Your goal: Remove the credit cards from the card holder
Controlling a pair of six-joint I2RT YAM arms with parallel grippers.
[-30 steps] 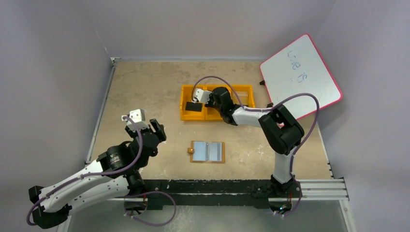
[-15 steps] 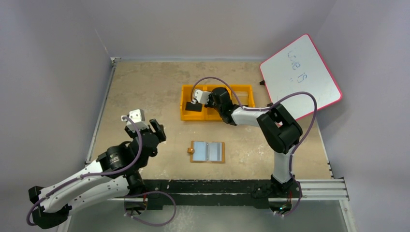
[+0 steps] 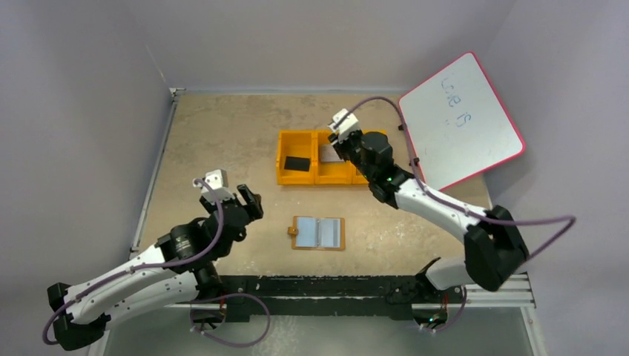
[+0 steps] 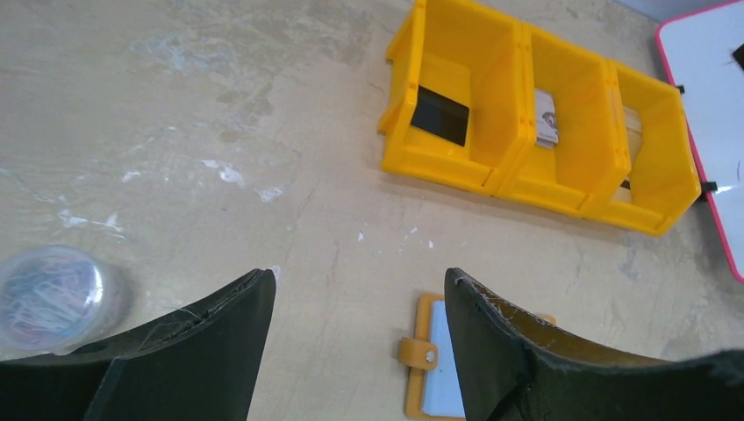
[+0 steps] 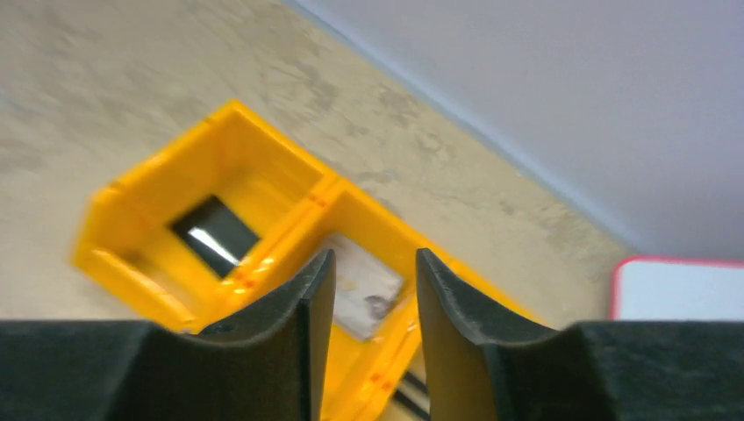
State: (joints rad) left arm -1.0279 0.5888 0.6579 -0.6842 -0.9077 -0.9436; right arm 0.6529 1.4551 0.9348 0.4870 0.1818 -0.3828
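Observation:
The card holder (image 3: 319, 233) lies open on the table, tan rim around pale blue pockets; in the left wrist view my right finger hides part of the card holder (image 4: 421, 355). One silvery credit card (image 3: 328, 153) (image 4: 545, 117) (image 5: 364, 285) lies in the middle compartment of the orange tray (image 3: 285, 178). My left gripper (image 3: 248, 202) (image 4: 357, 276) hangs open and empty, left of the holder. Over the tray's right half my right gripper (image 3: 347, 146) (image 5: 375, 256) hovers with jaws apart, holding nothing.
A black block (image 3: 297, 163) (image 4: 440, 115) (image 5: 215, 235) lies in the tray's left compartment. A pink-edged whiteboard (image 3: 460, 119) leans at the back right. A clear tub of paper clips (image 4: 53, 294) stands near my left gripper. Walls close off the left and back.
My right gripper has risen and swung right from the tray's left-middle part, its jaws parting; the silvery card now shows in the middle compartment. My left gripper moved slightly toward the holder.

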